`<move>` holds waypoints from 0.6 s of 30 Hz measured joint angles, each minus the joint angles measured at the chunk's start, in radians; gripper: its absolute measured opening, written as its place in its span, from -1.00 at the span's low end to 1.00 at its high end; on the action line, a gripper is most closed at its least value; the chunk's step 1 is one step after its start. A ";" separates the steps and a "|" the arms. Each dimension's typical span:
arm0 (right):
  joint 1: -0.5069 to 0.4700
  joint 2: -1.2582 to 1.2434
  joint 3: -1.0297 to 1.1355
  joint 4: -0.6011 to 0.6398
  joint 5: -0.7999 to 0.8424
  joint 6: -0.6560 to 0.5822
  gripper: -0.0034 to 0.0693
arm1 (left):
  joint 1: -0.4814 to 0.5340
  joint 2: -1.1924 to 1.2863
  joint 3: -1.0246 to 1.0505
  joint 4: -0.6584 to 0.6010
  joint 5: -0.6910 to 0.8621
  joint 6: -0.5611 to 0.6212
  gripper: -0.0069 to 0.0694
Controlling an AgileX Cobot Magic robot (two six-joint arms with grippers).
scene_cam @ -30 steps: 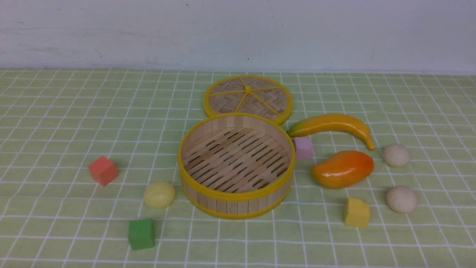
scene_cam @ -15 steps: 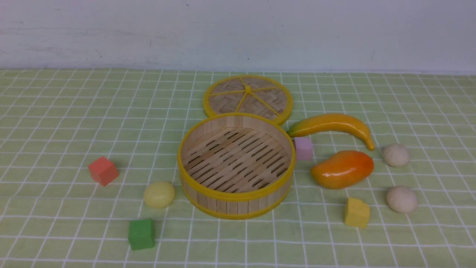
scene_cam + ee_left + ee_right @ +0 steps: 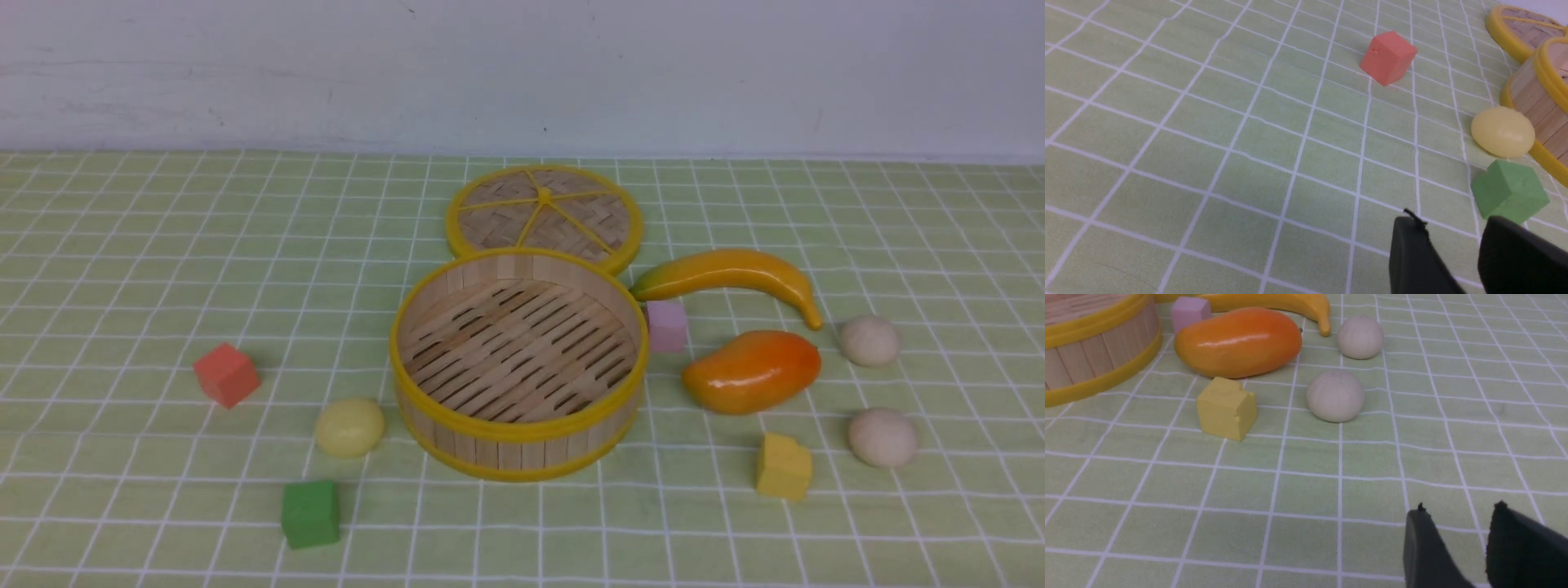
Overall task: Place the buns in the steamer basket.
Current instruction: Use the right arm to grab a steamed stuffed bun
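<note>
The steamer basket (image 3: 519, 425) stands empty at the table's middle; its wall also shows in the left wrist view (image 3: 1533, 96) and the right wrist view (image 3: 1094, 359). The pale yellow bun (image 3: 349, 426) lies just left of it, also in the left wrist view (image 3: 1502, 131). Two beige buns lie at the right, one farther (image 3: 870, 340) and one nearer (image 3: 882, 438); the right wrist view shows both, the farther bun (image 3: 1360, 337) and the nearer bun (image 3: 1335, 396). My left gripper (image 3: 1451, 222) and right gripper (image 3: 1458, 508) are open and empty, low over the cloth, short of the buns. Neither shows in the front view.
The woven lid (image 3: 544, 216) lies behind the basket. A banana (image 3: 735, 273), an orange mango (image 3: 751, 371) and a pink cube (image 3: 667, 325) lie right of it. A yellow cube (image 3: 783, 466), a green cube (image 3: 310, 513) and a red cube (image 3: 226, 374) sit around.
</note>
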 joint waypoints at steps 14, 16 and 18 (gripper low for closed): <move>0.000 0.000 0.000 -0.027 0.000 -0.007 -0.25 | 0.000 0.000 0.000 0.000 0.000 0.000 -0.19; 0.000 0.000 0.000 -0.071 0.000 -0.024 -0.25 | 0.000 0.000 0.000 0.000 0.000 0.000 -0.19; 0.000 0.000 0.000 -0.127 0.000 -0.029 -0.25 | 0.000 0.000 0.000 0.000 0.000 0.000 -0.19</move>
